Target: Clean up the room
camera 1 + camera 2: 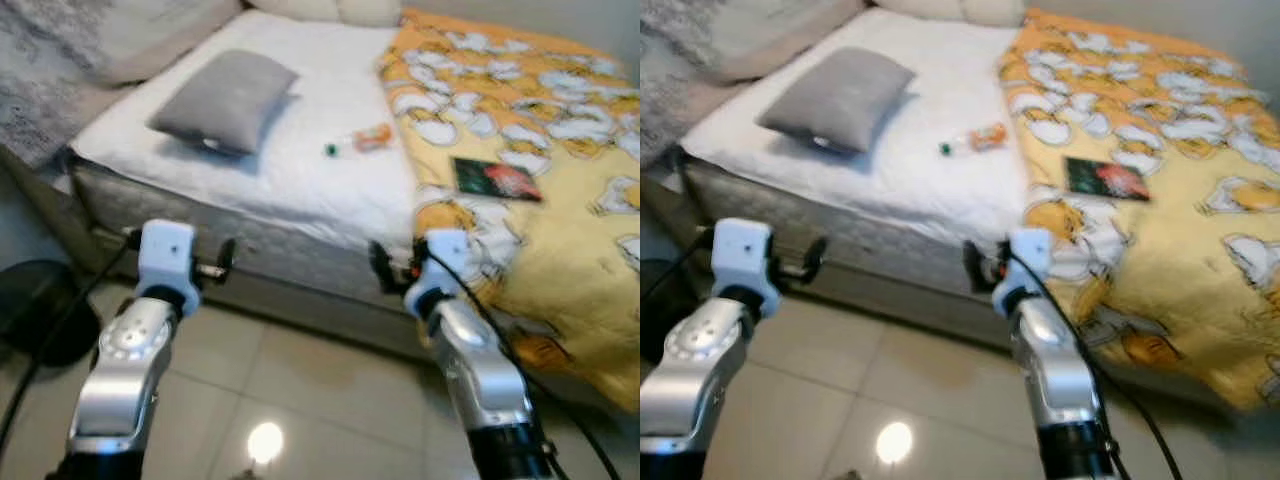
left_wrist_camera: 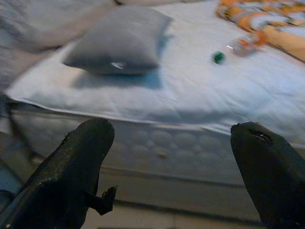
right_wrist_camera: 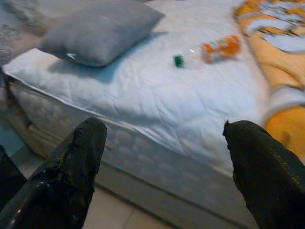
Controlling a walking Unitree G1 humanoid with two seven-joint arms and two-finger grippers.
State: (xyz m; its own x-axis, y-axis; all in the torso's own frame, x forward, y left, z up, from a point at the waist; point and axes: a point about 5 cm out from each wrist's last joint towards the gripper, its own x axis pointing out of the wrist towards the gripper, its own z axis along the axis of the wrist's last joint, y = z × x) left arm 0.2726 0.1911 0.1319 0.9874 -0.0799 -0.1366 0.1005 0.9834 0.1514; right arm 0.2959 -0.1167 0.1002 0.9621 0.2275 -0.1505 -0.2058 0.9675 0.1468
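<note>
White quilted mattress (image 1: 300, 170) carries a soft grey pillow (image 1: 228, 100) near its left edge — a clear bottle (image 1: 362, 140) mid-sheet, a flat book (image 1: 496, 180) on the yellow blanket (image 1: 560, 230). Left gripper (image 2: 174, 157) and right gripper (image 3: 164, 157) hover before the near edge, fingers spread wide, empty.

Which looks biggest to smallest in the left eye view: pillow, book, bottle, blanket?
1. Blanket, yellow, covering the bed's right side.
2. Pillow, grey, on the white sheet.
3. Book, dark, lying on the blanket.
4. Bottle, lying on the sheet.
The book and bottle are close, and blurred.
</note>
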